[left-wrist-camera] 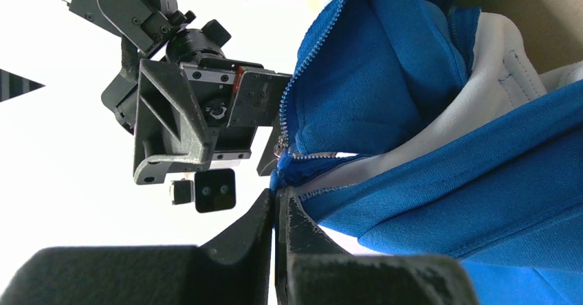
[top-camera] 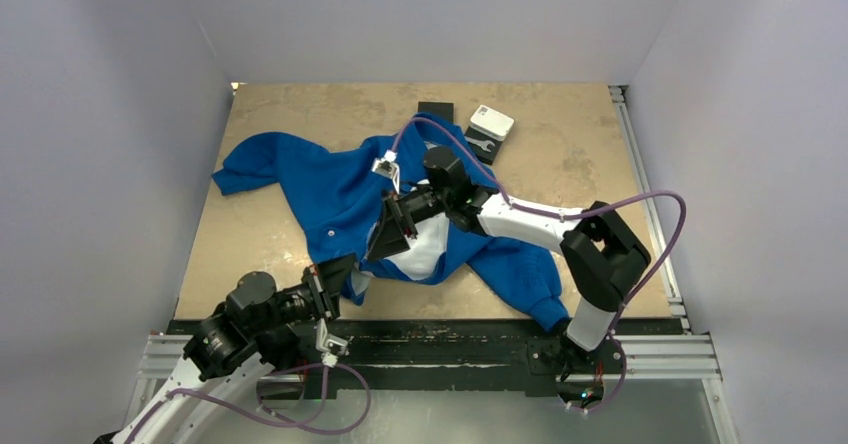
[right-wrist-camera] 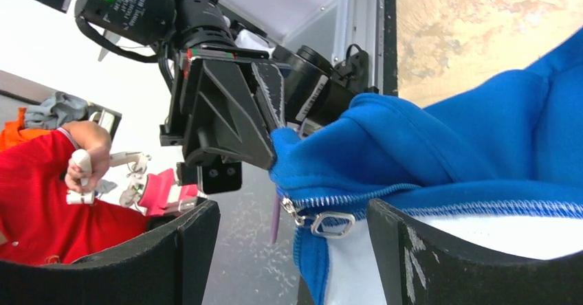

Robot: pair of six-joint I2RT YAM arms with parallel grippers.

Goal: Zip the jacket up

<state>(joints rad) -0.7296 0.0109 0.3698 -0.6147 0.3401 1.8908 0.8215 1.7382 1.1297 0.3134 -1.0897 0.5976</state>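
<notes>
Two grippers, one zipper [right-wrist-camera: 344,197]: the left gripper [left-wrist-camera: 277,209] is clenched on the jacket [top-camera: 330,189] hem at its foot; the right gripper [right-wrist-camera: 292,222] stands released around the pull [right-wrist-camera: 333,224]. Close squarely on that pull, then draw along the teeth against the left's anchor; the jacket lies crumpled on the table [top-camera: 560,154]

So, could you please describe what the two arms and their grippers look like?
The left arm and right arm have black joints, white links and a looping purple cable. Both the left gripper and right gripper are black, with wedge-shaped fingers.
</notes>
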